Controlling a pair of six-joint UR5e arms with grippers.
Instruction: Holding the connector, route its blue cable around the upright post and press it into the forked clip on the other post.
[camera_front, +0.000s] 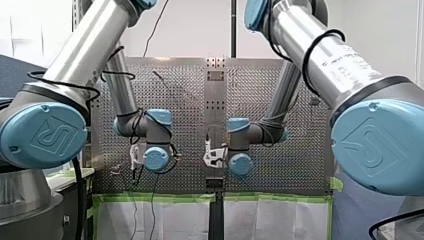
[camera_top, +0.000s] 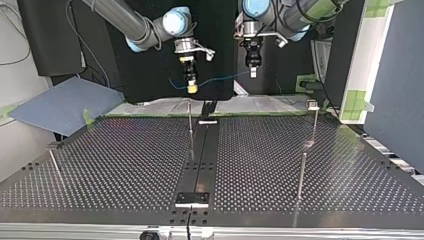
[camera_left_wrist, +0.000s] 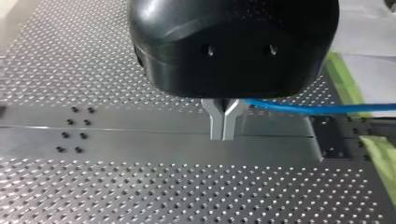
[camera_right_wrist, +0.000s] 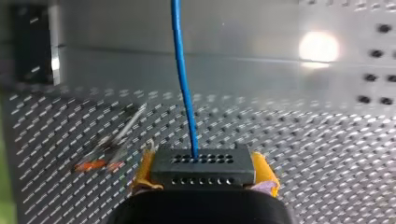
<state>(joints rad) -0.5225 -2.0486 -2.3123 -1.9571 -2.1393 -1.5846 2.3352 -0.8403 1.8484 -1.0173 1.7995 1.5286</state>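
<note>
In the right wrist view my right gripper (camera_right_wrist: 204, 173) is shut on a black connector (camera_right_wrist: 201, 161), which sits between its yellow pads. The blue cable (camera_right_wrist: 182, 79) runs straight out of the connector's face. In the top view the cable (camera_top: 220, 79) spans the air to my left gripper (camera_top: 252, 70), both grippers hanging high over the far edge of the table. The left wrist view shows my left gripper's metal fingers (camera_left_wrist: 217, 122) pressed together, the cable (camera_left_wrist: 317, 108) leaving sideways from their base. A thin upright post (camera_top: 190, 120) stands below them. Another post (camera_top: 314, 125) carries a small block on top.
The perforated table (camera_top: 125, 165) has a dark centre strip (camera_top: 202, 155). A further thin post (camera_top: 301, 175) stands near the top view's right and a leaning rod (camera_top: 55, 165) at its left. A blurred small object with orange (camera_right_wrist: 109, 149) shows left of my gripper in the right wrist view.
</note>
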